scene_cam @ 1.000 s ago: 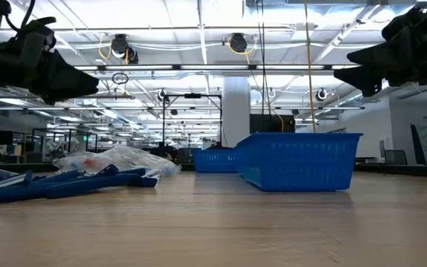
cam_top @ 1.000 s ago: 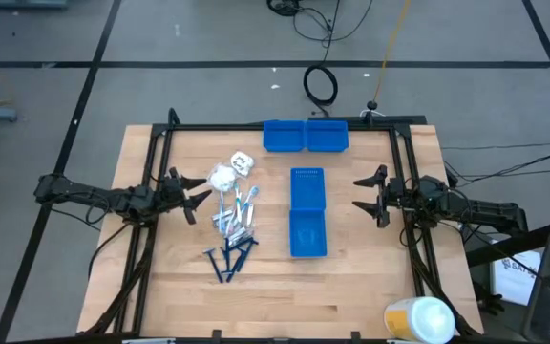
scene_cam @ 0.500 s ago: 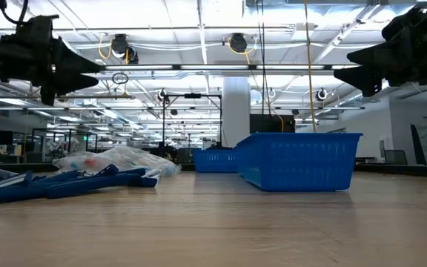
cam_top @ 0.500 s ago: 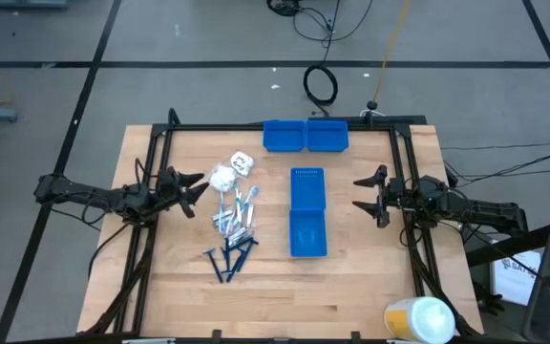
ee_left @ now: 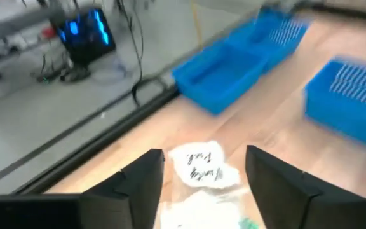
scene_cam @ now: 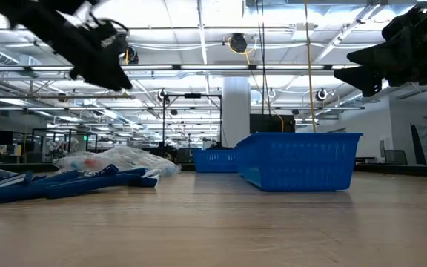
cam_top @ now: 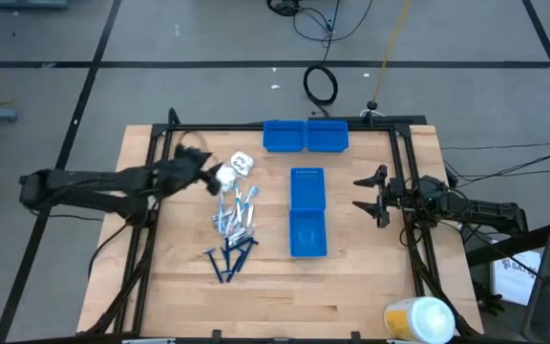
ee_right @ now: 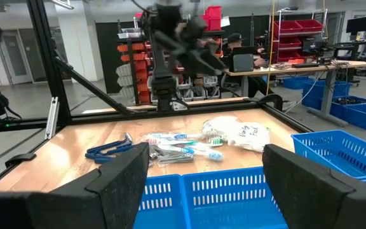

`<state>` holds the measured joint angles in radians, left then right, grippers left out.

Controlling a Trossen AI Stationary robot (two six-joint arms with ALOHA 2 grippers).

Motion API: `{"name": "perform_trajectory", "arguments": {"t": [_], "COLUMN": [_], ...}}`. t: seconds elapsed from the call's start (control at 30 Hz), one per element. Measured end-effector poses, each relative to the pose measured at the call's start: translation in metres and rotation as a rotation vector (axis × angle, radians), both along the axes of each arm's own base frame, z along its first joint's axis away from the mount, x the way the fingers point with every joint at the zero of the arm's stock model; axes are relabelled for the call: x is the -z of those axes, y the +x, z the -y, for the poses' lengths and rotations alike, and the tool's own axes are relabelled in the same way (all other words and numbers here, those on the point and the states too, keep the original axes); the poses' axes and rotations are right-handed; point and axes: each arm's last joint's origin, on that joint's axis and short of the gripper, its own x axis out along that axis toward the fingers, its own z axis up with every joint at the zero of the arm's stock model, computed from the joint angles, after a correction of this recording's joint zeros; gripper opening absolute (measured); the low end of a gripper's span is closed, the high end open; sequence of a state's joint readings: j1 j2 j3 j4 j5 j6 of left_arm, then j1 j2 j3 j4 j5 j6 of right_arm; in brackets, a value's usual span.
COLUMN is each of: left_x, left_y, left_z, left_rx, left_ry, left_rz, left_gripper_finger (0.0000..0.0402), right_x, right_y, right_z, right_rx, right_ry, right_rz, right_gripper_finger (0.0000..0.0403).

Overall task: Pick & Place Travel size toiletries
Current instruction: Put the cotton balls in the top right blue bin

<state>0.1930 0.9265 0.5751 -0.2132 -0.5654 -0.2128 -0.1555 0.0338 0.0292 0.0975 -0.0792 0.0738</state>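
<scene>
The toiletries lie in a loose heap left of the table's middle: white packets [cam_top: 225, 174], slim white and light-blue sticks [cam_top: 237, 214] and dark blue razors [cam_top: 229, 256]. My left gripper [cam_top: 204, 168] hovers open above the table, just left of the white packets. In the left wrist view a printed white packet [ee_left: 202, 166] shows ahead between its two fingers, untouched. In the low view this gripper [scene_cam: 101, 58] is well above the heap [scene_cam: 117, 162]. My right gripper [cam_top: 365, 194] waits open near the table's right edge, clear of everything.
A long blue bin [cam_top: 306, 212] stands right of the heap, between the two grippers. Two smaller blue bins [cam_top: 305, 136] sit side by side at the far edge. A black frame [cam_top: 256, 126] rims the table. Bare wood lies toward the near edge.
My left gripper has turned and moved toward the table's far edge, ending beside the white packets. It has risen and tipped its fingers downward. The right arm and the toiletries have kept still.
</scene>
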Motion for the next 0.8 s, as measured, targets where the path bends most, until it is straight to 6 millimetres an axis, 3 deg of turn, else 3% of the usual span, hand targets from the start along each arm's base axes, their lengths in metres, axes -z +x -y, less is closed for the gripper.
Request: {"name": "perform_trajectory", "arguments": {"t": [0.23,0.4,0.8], "left_x": [0.024,0.049,0.098], "left_y": [0.046,0.058,0.059], "left_z": [-0.06,-0.09,-0.112], "left_rx": [0.016,-0.058,-0.077], "left_ry": [-0.159,-0.21,-0.415], "left_rz": [-0.055,-0.155,-0.237], "left_gripper_finger": [0.0288,0.0296,0.0296], "right_x": [0.0,0.0,0.0], "right_y": [0.0,0.0,0.0], "right_z": [0.0,0.0,0.0], "right_rx": [0.0,0.0,0.0], "right_ry": [0.0,0.0,0.0], "right_rz": [0.0,0.0,0.0], "right_gripper_finger": [0.0293,0.0293,0.0293]}}
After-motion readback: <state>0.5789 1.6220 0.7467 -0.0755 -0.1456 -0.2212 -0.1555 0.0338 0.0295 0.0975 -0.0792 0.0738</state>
